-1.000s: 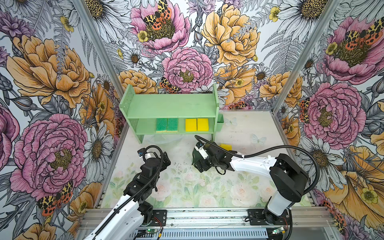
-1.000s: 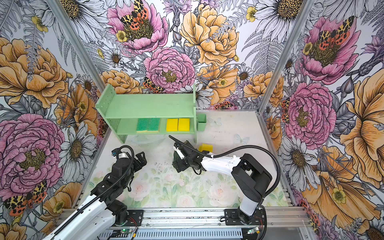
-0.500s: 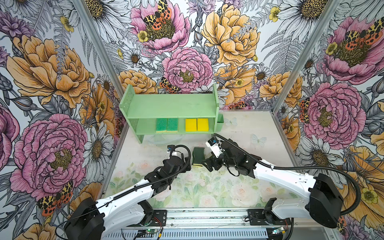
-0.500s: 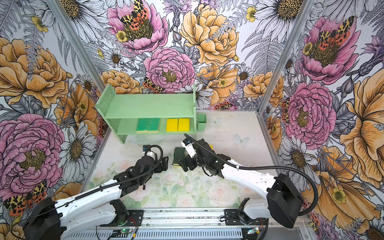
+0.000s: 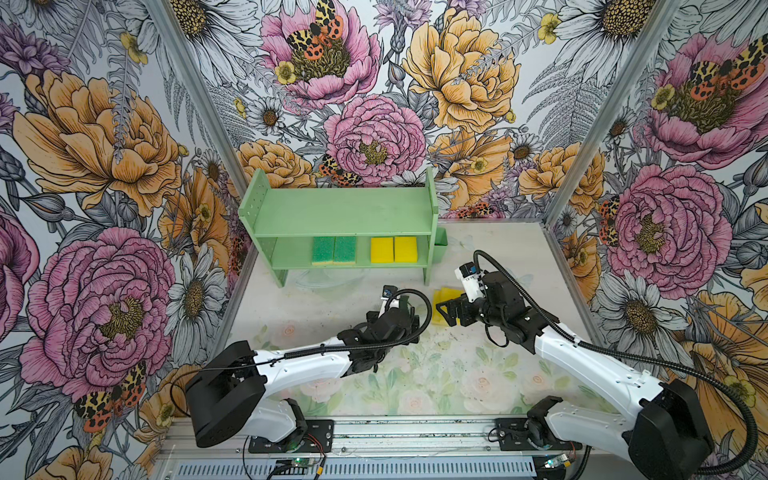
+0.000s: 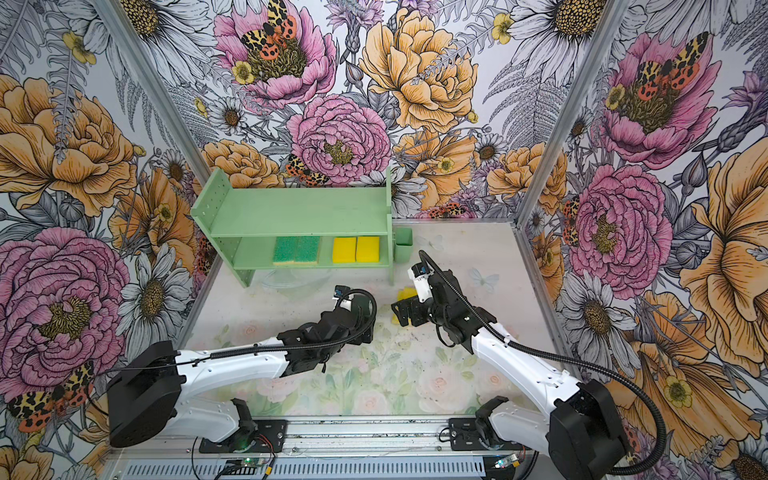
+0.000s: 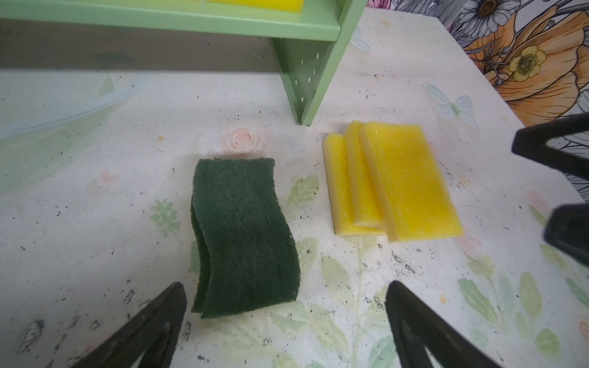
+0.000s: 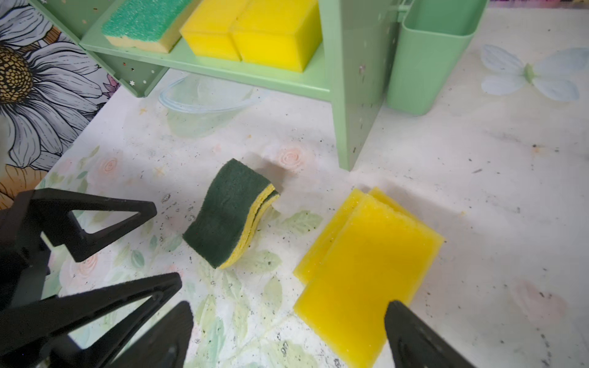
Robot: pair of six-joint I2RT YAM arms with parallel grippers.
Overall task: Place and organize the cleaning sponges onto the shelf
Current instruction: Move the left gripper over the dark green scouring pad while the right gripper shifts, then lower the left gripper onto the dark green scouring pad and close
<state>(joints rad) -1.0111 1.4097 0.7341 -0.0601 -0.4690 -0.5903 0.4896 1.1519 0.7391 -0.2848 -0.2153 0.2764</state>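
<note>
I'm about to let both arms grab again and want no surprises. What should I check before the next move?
1. Left end effector open: ok.
2. Dark green sponges in front of it, stacked as a pair, ungripped: ok.
3. Right end effector open: ok.
4. Loose yellow sponges squared up: not ok, three lie fanned.
5. Room on the shelf: ok, its top board is bare.
6. Clearance between the two end effectors: cannot tell, they look close.
</note>
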